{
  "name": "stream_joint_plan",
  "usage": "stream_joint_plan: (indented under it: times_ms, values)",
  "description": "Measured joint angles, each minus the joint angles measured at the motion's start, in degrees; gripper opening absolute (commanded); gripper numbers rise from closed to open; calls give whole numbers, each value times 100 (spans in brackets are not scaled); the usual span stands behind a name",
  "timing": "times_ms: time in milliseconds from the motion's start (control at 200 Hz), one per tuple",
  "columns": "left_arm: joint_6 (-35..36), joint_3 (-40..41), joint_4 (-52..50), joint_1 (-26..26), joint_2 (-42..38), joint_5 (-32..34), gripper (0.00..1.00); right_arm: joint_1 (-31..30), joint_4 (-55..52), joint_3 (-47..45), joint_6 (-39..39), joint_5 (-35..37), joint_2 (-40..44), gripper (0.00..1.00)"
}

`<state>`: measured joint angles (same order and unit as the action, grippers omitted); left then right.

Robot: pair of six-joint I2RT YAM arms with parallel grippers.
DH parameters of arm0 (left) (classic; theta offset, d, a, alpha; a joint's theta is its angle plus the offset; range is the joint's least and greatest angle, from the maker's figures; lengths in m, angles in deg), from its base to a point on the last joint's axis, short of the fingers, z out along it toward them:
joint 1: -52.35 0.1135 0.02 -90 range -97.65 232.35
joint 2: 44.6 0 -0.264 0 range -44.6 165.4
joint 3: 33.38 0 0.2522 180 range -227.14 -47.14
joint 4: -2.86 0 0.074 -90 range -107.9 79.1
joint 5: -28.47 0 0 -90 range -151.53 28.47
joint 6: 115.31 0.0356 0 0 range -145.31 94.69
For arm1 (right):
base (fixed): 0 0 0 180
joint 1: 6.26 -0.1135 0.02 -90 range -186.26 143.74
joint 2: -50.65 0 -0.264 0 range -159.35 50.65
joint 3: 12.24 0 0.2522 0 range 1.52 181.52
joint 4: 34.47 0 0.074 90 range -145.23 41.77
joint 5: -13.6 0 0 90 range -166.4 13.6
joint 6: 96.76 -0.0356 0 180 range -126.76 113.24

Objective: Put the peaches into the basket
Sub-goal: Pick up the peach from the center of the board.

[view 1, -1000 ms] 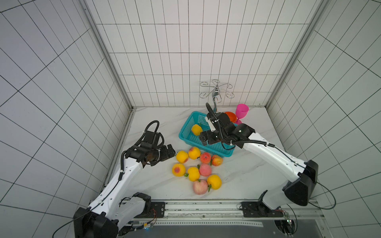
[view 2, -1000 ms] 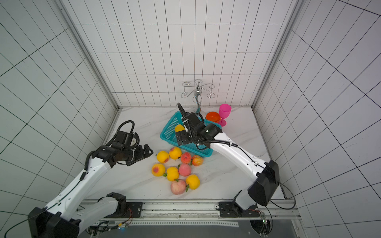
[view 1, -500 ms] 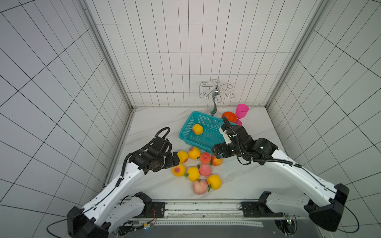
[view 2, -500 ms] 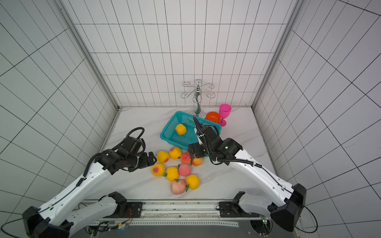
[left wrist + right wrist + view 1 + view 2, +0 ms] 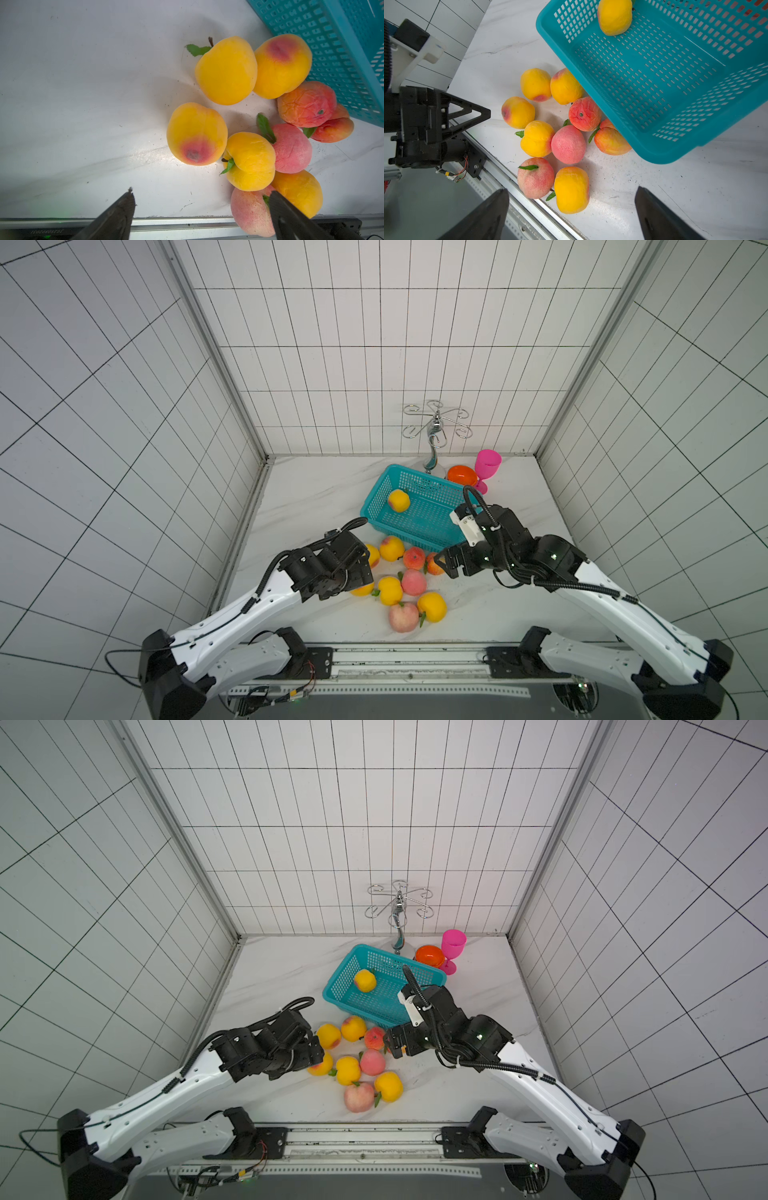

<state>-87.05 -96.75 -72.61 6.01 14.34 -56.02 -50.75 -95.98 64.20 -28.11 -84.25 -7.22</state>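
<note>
Peach sorting | We hold the left end effector (image 5: 201, 193) and right end effector (image 5: 572, 190) wide open and empty, ready to pick | one peach (image 5: 399, 501) lies in the basket (image 5: 368, 512) | nine peaches (image 5: 390, 590) wait on the desk (image 5: 311, 497), clustered beside its near wall

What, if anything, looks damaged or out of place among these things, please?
The red-orange peach beside the basket has wrinkled, creased skin, unlike the smooth pink peach next to it. Nothing else stands out.

From my station this reads as a robotics lab cell. White gridded walls (image 5: 374, 344) box in a marble-look table (image 5: 316, 497). A metal mounting rail (image 5: 415, 659) runs along its front edge.
</note>
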Motion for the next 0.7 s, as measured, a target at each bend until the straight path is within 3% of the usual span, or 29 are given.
stream_joint_plan:
  times_ms: [205, 700]
  values:
    - [-385, 323, 195, -48, 131, 103, 98, 20, -144, -4, 111, -330, 59, 98]
    - [-313, 302, 1021, 162, 1453, 120, 98, 251, -238, -28, 262, -804, -46, 99]
